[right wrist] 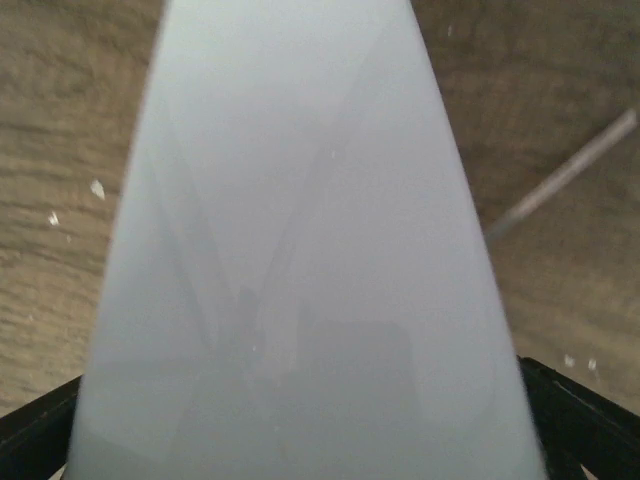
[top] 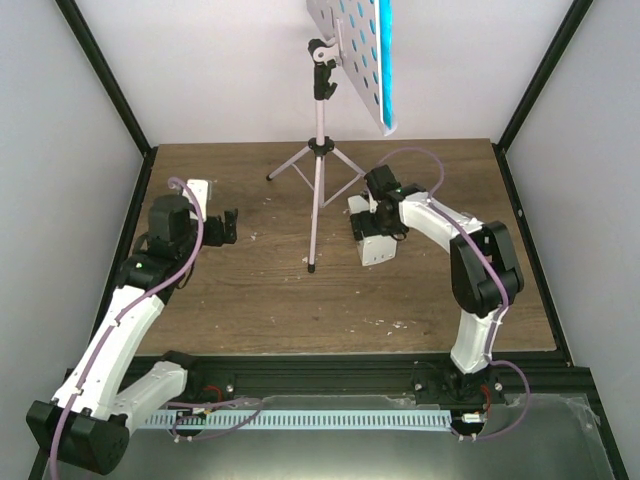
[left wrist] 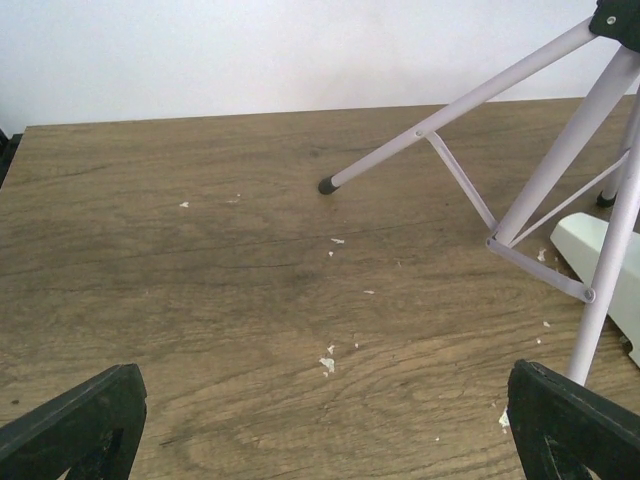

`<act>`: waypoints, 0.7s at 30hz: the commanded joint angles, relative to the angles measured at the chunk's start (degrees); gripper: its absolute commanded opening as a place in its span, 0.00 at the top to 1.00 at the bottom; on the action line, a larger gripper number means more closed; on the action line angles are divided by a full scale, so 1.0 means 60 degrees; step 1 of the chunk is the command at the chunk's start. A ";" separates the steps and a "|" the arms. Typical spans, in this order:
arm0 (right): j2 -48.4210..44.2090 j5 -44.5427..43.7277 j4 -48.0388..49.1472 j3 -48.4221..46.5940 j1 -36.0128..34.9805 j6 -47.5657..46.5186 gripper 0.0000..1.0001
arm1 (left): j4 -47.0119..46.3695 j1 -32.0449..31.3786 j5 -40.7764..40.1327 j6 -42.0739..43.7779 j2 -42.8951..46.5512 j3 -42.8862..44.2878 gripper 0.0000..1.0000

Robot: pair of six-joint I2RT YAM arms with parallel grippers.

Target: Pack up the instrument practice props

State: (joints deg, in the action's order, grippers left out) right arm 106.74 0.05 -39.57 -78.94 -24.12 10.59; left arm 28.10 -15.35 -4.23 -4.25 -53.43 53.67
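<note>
The pale pink music stand stands at the back middle of the grainy wooden table on thin tubular tripod legs, its hole-perforated desk tilted up high with the teal-covered booklet lying against it. The smooth white pyramid metronome lies just right of the stand's legs, between the wide-spread black fingers of the right gripper; contact cannot be told. The left gripper hangs spread wide and empty over bare, crumb-flecked wood left of the stand.
</note>
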 commanded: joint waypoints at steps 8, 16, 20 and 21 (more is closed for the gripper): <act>-0.2038 -0.0011 -0.1444 0.2131 -0.1158 0.1640 0.07 | -0.0199 0.0032 0.0007 -0.0025 -0.0172 -0.0084 0.00; -0.3290 0.0552 -0.1813 0.2812 -0.1286 0.1978 0.02 | -0.0230 0.0027 0.0176 -0.0081 -0.0242 -0.0127 0.00; -0.3316 0.0229 -0.1889 0.2425 -0.1291 0.1837 0.00 | -0.0230 0.0028 0.0289 -0.0090 -0.0263 -0.0127 0.00; -0.3231 -0.0091 -0.2071 0.2152 -0.1291 0.1776 0.00 | -0.0230 0.0031 0.0289 -0.0095 -0.0265 -0.0134 0.00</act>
State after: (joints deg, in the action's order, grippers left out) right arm 87.68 2.31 -49.76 -61.95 -31.64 21.23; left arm 27.64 -15.35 -3.38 -4.32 -54.83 53.43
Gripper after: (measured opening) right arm 0.997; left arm 0.997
